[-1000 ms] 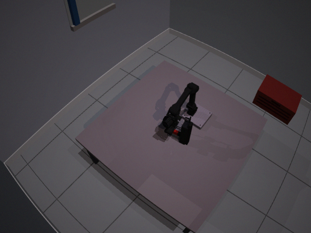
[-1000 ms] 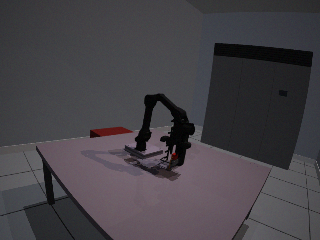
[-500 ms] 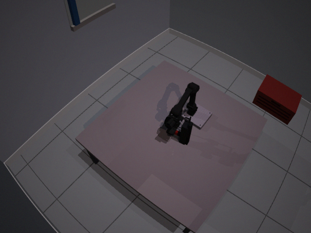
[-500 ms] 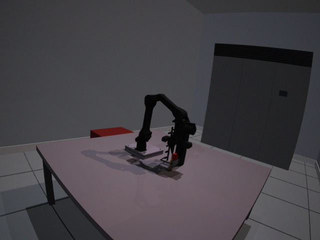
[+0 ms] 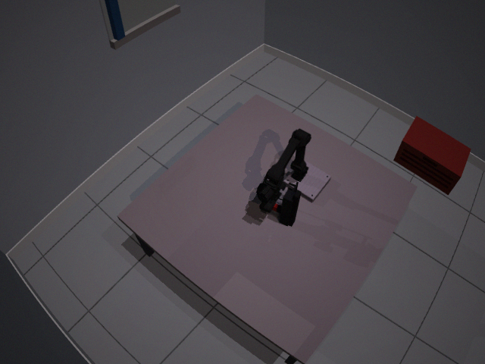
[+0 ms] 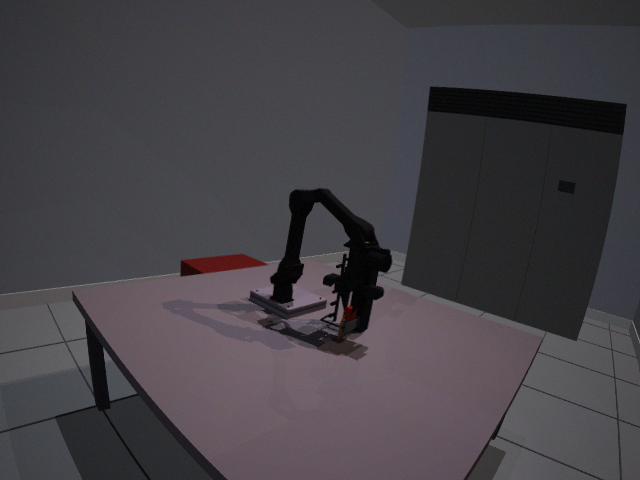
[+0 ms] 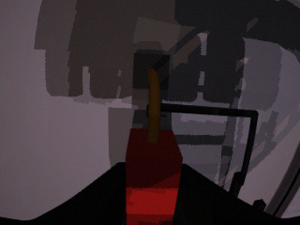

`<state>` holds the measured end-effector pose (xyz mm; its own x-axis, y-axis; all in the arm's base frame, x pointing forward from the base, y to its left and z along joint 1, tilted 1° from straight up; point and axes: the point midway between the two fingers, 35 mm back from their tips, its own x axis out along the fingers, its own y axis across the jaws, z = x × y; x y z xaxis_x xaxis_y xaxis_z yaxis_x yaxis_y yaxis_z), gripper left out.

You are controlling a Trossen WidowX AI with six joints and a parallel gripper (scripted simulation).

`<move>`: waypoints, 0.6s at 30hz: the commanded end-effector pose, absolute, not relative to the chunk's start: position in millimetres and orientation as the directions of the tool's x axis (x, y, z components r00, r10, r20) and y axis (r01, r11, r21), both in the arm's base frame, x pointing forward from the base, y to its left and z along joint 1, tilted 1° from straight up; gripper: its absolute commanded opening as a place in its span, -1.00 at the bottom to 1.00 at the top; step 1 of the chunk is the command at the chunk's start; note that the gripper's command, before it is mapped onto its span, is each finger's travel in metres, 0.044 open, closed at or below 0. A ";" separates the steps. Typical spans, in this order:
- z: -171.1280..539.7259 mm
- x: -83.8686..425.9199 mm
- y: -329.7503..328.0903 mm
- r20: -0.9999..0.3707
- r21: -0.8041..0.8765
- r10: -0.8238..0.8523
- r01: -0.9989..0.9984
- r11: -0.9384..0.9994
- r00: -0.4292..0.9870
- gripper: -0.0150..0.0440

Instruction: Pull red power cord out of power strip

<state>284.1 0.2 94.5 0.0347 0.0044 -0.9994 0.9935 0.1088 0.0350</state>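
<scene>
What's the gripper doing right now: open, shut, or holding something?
Gripper: shut on the red plug, which sits between its dark fingers in the wrist view.

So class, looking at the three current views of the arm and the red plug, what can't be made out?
- Power strip: top view, hidden under the arm; wrist view, lost in dark shadow.
- Whether the red plug is out of its socket: too small in the exterior view, murky in the wrist view.
- Cord's path past the orange piece: not visible.
</scene>
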 end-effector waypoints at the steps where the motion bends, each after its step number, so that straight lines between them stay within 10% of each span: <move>1: 95.0 284.5 0.2 -0.999 0.037 0.005 0.993 0.110 0.036 -0.40; 18: 95.2 287.9 -15.8 -0.999 0.036 0.002 0.993 0.109 0.036 -0.49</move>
